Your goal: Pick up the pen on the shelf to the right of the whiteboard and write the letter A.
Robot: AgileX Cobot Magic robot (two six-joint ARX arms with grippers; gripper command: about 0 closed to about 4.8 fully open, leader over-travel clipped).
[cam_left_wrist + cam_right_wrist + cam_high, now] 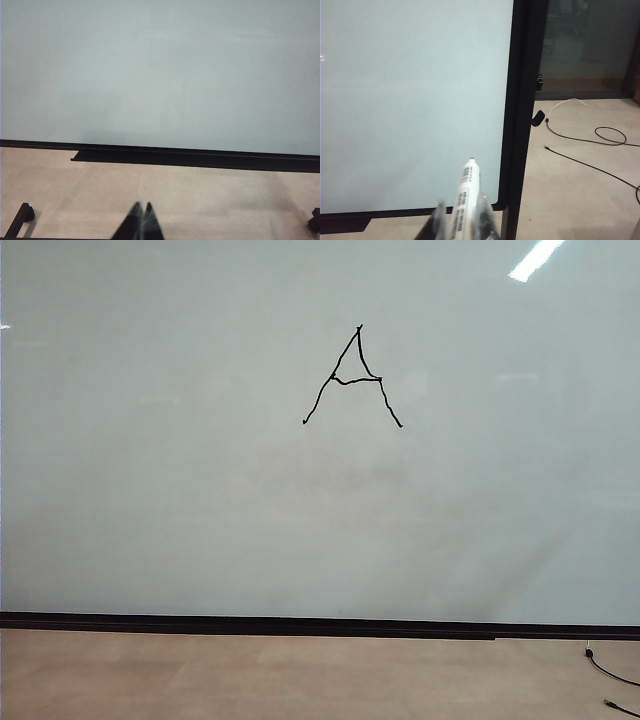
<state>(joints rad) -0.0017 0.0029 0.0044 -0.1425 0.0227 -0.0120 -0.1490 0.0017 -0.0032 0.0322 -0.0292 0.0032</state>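
The whiteboard (pixel 150 460) fills the exterior view, and a thin black letter A (pixel 354 377) is drawn on it above the middle. No gripper shows in that view. In the right wrist view my right gripper (pixel 462 212) is shut on the pen (pixel 465 192), a white marker with black lettering. Its tip points toward the whiteboard (pixel 410 100), near the board's black side frame (pixel 522 110) and apart from the surface. In the left wrist view my left gripper (pixel 142 206) is shut and empty, held back over the floor, facing the whiteboard (pixel 160 70).
A black strip and ledge (pixel 200 159) run along the board's lower edge. Tan floor (pixel 300 675) lies below. Black cables (pixel 600 137) trail on the floor beside the board frame. Black stand feet (pixel 20 217) sit on the floor.
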